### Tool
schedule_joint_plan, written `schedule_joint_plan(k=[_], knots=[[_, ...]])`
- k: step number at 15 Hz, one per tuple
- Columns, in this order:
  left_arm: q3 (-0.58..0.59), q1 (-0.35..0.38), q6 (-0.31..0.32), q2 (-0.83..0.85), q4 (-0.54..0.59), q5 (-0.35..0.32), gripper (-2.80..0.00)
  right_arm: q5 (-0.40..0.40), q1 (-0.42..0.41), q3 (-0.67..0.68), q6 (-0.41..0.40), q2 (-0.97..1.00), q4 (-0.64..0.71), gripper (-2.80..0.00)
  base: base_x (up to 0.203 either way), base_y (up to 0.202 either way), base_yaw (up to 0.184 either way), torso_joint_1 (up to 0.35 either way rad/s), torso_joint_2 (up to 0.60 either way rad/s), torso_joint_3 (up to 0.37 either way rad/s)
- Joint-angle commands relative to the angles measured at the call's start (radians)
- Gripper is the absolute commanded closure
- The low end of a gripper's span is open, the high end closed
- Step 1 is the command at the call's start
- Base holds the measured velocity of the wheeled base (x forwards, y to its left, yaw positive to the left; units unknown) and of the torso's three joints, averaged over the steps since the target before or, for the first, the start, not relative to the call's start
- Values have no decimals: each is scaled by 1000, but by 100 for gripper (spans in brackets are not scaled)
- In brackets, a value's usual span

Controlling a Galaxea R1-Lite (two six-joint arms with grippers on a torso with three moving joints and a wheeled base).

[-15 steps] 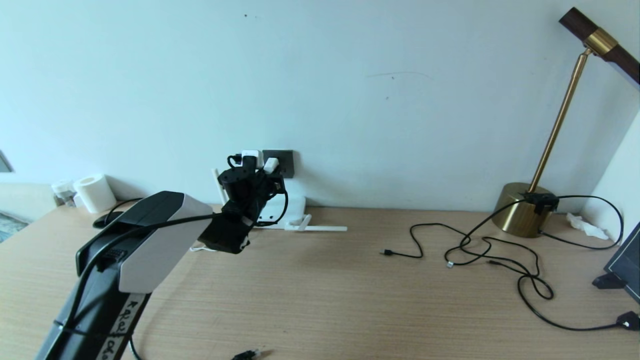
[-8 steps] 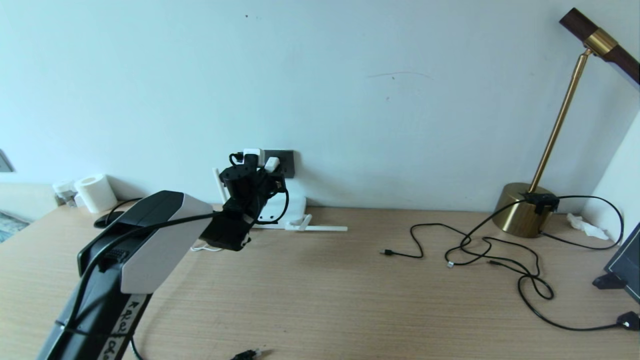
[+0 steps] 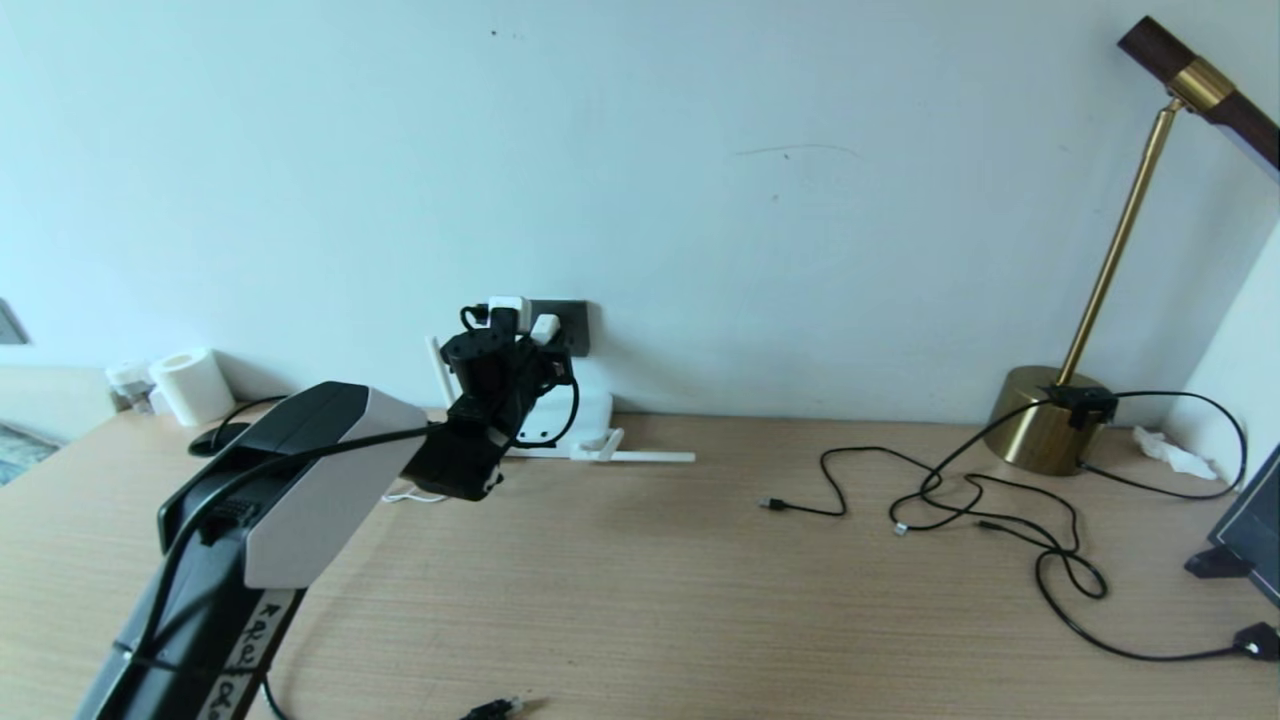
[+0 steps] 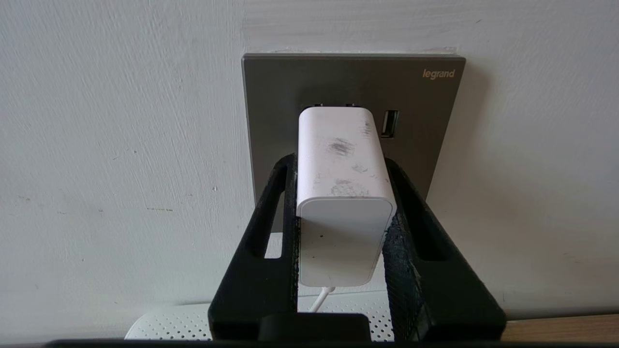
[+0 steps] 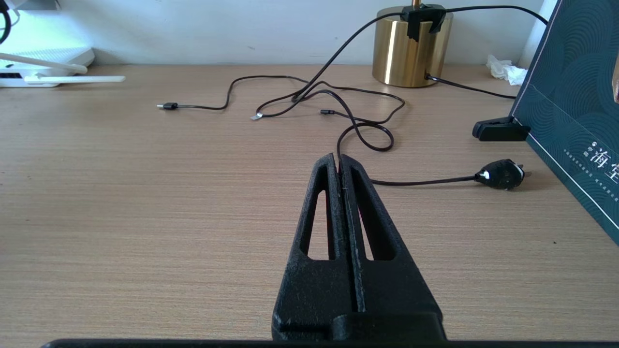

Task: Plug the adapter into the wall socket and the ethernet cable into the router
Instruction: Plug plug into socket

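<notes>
My left gripper (image 4: 341,166) is shut on the white adapter (image 4: 343,193), one black finger pressed on each side. The adapter's far end meets the dark-grey wall socket (image 4: 275,96); its pins are hidden, and its thin white cord hangs below. In the head view the adapter (image 3: 544,325) sits at the socket (image 3: 572,318), above the flat white router (image 3: 585,412). The ethernet cable's plug (image 3: 497,709) lies at the table's near edge. My right gripper (image 5: 338,162) hovers shut and empty over the table's right side.
A brass lamp (image 3: 1045,430) stands at the back right, with thin black cables (image 3: 950,500) tangled before it and a black power plug (image 3: 1258,640) near a dark board (image 3: 1250,530). A paper roll (image 3: 188,385) sits at the far left.
The left arm has crept a little up and toward the wall with the adapter. Nothing else has moved.
</notes>
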Motion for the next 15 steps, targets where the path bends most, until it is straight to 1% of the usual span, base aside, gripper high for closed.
schedule_joint_plan(k=[1, 8, 15], knots=[[3, 1, 0, -5, -6, 1, 0, 0, 1, 9, 0, 0, -1, 0, 0, 0, 0, 0, 0, 0], [0, -1, 0, 4, -5, 1, 0, 0, 0, 9, 0, 0, -1, 0, 0, 0, 0, 0, 0, 0], [-2, -1, 0, -3, 23, 2, 0, -1, 1, 9, 0, 0, -1, 0, 0, 0, 0, 0, 0, 0]])
